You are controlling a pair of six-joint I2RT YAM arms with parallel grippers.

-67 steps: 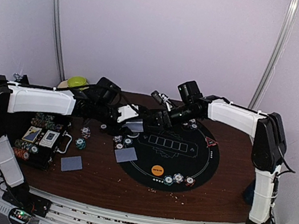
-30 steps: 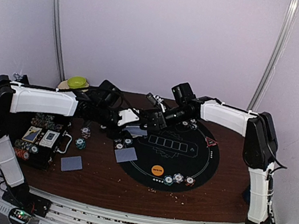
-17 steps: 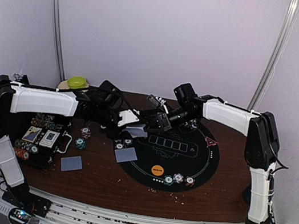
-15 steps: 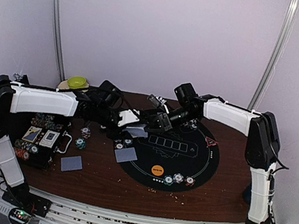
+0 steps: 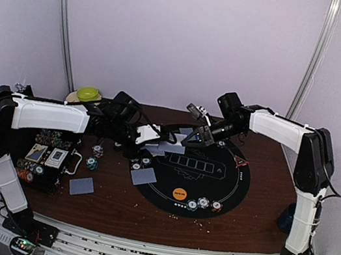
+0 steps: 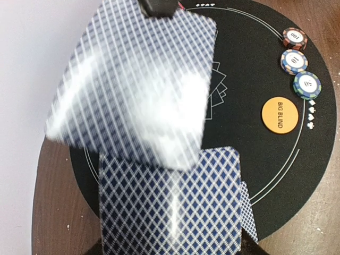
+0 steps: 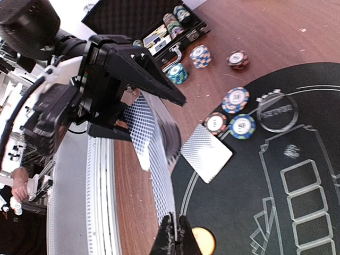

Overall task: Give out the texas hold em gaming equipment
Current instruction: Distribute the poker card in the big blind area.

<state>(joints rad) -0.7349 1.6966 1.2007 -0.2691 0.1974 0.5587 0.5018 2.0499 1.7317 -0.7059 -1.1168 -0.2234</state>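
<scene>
Airspace over the far left rim of the round black felt mat is blocked: the left fingers clamp a blue-lattice-backed card deck, and the right fingers pinch a single lattice-backed card just beside it. Left of the mat, an open black chip case, two striped chip stacks and a loose grey-blue card occupy the brown wooden tabletop. Three striped chips and an orange round disc line the mat's near rim. The mat's right half and the near right tabletop give open passage.
</scene>
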